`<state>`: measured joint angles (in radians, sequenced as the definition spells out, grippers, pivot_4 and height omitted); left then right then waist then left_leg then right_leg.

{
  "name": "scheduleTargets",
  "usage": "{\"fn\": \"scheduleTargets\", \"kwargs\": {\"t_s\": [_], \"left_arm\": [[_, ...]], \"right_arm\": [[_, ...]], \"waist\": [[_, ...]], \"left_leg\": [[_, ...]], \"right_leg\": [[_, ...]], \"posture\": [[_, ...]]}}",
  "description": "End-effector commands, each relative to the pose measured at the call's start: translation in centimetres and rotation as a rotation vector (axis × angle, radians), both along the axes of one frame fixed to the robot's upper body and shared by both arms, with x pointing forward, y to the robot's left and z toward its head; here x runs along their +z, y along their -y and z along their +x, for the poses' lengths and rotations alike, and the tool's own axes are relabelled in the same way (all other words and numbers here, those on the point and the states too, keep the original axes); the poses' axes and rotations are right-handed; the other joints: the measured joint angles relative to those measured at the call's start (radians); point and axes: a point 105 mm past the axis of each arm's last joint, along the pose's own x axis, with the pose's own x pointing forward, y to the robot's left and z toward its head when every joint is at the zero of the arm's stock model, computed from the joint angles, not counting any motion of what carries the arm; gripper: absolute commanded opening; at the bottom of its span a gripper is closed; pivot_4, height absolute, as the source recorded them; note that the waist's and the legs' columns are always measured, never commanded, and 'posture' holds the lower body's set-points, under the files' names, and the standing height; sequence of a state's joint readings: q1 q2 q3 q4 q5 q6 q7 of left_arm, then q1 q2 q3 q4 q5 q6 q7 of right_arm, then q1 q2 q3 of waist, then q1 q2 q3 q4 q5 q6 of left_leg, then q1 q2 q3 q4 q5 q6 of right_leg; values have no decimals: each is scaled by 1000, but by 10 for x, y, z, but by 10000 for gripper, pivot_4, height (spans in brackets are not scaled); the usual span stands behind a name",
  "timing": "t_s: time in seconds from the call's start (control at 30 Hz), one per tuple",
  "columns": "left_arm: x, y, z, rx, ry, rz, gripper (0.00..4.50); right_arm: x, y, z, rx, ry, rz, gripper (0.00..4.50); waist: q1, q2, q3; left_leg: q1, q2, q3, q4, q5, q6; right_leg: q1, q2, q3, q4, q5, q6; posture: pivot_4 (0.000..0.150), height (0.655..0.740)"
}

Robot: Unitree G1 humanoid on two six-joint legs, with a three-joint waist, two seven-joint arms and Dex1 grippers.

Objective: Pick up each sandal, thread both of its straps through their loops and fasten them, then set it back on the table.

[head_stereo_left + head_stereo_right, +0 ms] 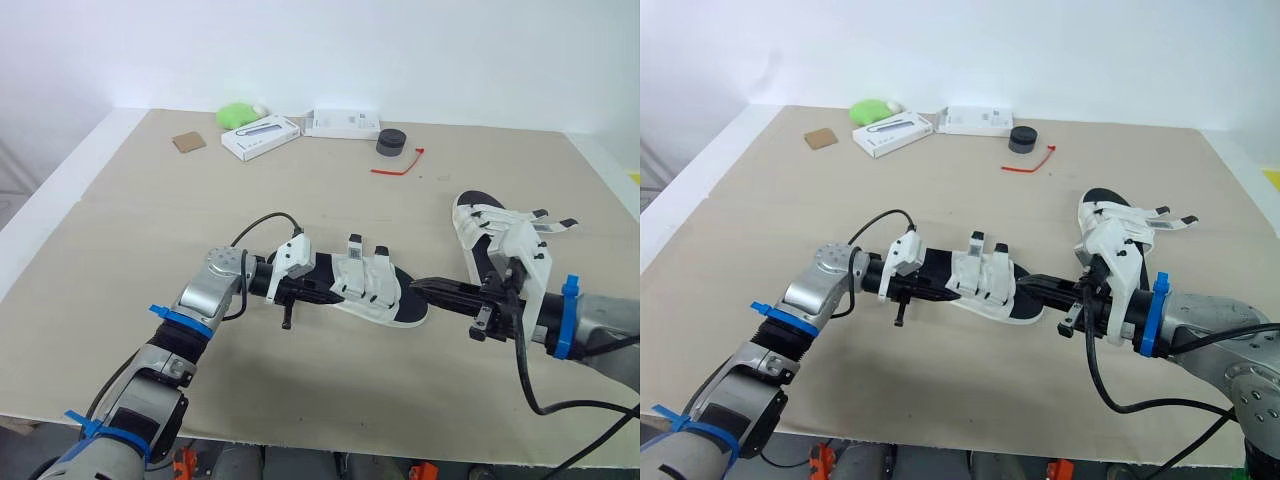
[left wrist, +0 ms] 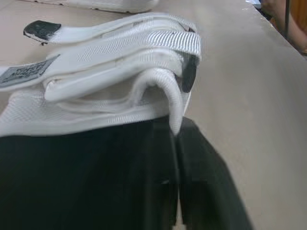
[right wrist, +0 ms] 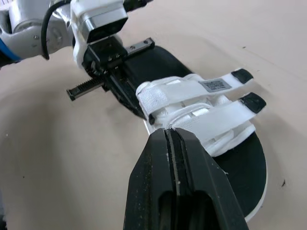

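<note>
The right gripper [image 1: 420,285] has its two black fingers pressed together, holding nothing. The near sandal [image 1: 385,300] lies right in front of its tips, toe end first. The sandal's long side runs straight from this gripper to the left gripper [image 1: 300,288]. That one is at the heel end and seems to pinch the edge of the white upper, though this is hard to see. The two straps [image 3: 192,103] sit just past the right gripper's tips, but the left arm is nearer to them. The second sandal [image 1: 500,235] is close beside the right gripper, near its wrist. A red tie [image 1: 398,166], a black round thing [image 1: 391,142] and white boxes [image 1: 260,136] lie far past both, out of the way.
</note>
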<state>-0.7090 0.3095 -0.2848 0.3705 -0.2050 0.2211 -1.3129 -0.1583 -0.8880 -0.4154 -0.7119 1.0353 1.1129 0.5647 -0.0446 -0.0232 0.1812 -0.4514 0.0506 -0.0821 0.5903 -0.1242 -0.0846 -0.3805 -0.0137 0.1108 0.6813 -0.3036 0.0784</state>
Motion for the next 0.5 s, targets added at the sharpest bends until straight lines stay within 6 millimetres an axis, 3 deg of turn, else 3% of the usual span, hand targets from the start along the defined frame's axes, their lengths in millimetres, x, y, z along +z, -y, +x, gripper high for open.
{"fn": "scheduleTargets", "kwargs": {"t_s": [0.03,0.2,0.3,0.33,0.4,0.47,0.5], "left_arm": [[-10,-4,2,66,-40,9,487],[3,-11,15,218,-62,-69,487],[22,-33,42,479,-49,-148,487],[27,-43,52,577,-43,-171,487],[37,-87,81,923,-46,-236,487],[41,-129,94,1201,-97,-319,487],[41,-139,95,1265,-120,-345,487]], "right_arm": [[6,-3,1,9,36,14,0],[6,-4,3,10,37,24,0],[5,-5,4,13,34,33,0],[4,-6,5,16,33,35,0],[3,-6,7,20,28,41,0],[2,-7,10,27,25,53,0],[1,-9,11,31,25,58,0]], "waist": [[-1,0,0],[-1,0,0],[-5,0,0],[-7,0,0],[-9,0,0],[-13,-2,1],[-16,-2,1]], "left_leg": [[0,0,0,0,0,0],[2,0,0,1,2,3],[3,0,0,1,3,5],[4,1,0,1,3,5],[4,1,1,0,4,6],[4,2,0,0,4,6],[4,2,0,0,4,6]], "right_leg": [[0,0,0,0,0,0],[2,0,0,0,2,0],[2,0,0,0,4,0],[2,0,0,0,4,0],[2,1,0,0,5,0],[2,2,0,0,6,0],[2,2,0,0,6,0]], "posture": [[1500,7400],[1500,7400],[1500,7400],[1500,7400],[1500,7400],[1500,7400],[1500,7400]]}}
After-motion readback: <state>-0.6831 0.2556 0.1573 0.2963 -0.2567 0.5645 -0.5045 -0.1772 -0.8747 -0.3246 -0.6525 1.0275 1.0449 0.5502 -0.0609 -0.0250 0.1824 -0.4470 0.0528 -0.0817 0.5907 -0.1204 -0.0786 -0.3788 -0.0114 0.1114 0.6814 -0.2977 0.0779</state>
